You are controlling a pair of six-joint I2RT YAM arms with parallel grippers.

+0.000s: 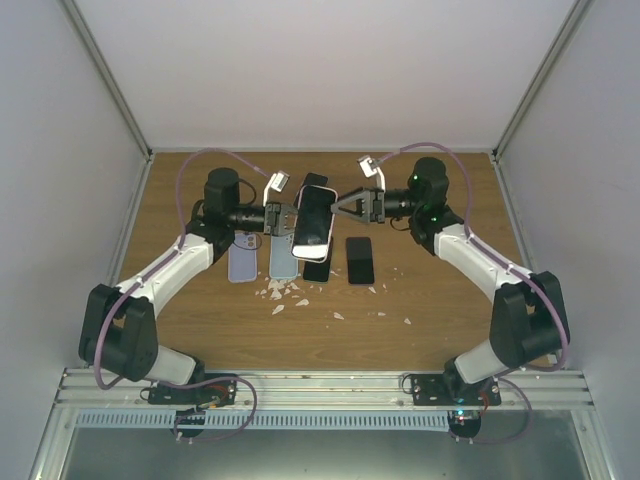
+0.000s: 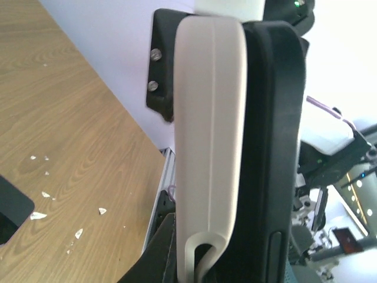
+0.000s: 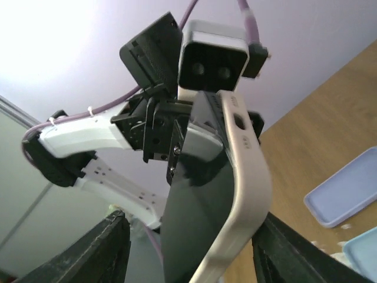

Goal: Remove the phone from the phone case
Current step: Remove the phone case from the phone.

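— Phone (image 3: 188, 224) and phone case (image 3: 250, 177): where are they found, read from the near edge outward?

— Nearest, white scraps (image 1: 285, 292) are scattered on the wooden bench (image 1: 200, 330). Just beyond them, four things are laid flat in a row: a lavender case (image 1: 243, 262), a pale blue case (image 1: 284, 260), a dark slab (image 1: 317, 270) partly hidden, and a black handset (image 1: 360, 260). Above the far end of that row, clear of the wood, the phone is held in the air between the two arms, with the cream phone case on it.

— How is it gripped?

— The left fingers (image 1: 284, 217) are closed on the side turned toward the left arm. Whether the pads bear on the case alone or on the phone as well cannot be told. The right fingers (image 3: 109, 247) are spread apart, one on either side of the opposite end. Whether they touch it cannot be told.

— How is the case seated?

— From the left wrist, the cream shell and the black body are seen edge-on, side by side. From the right wrist, the case is seen as a curved cream band along one long edge of the dark screen.

— And farther back?

— A dark corner (image 1: 315, 180) is seen past the held phone; what it is cannot be told. Behind everything, the pale back wall (image 1: 330, 70) is seen.
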